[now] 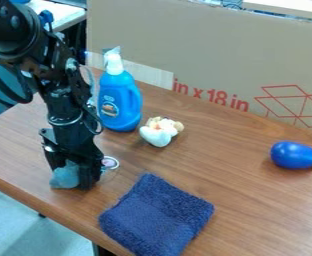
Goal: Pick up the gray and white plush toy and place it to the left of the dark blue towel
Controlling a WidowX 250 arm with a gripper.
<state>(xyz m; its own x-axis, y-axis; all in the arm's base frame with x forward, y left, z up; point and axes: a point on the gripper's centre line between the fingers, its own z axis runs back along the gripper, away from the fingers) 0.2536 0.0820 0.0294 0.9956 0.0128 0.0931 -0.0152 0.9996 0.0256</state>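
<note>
Whether the gripper point(74, 176) grasps the teal thing point(65, 176) cannot be told; swinging toward one o'clock could topple the bottle point(120, 104).

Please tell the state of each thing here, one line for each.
Gripper: pointing down at the teal item.
Teal item: partly hidden by the gripper.
Blue bottle: upright, white top on.
Navy towel: lying flat.
Shiny blue object: lying on its side.
Cardboard: standing upright.
</note>
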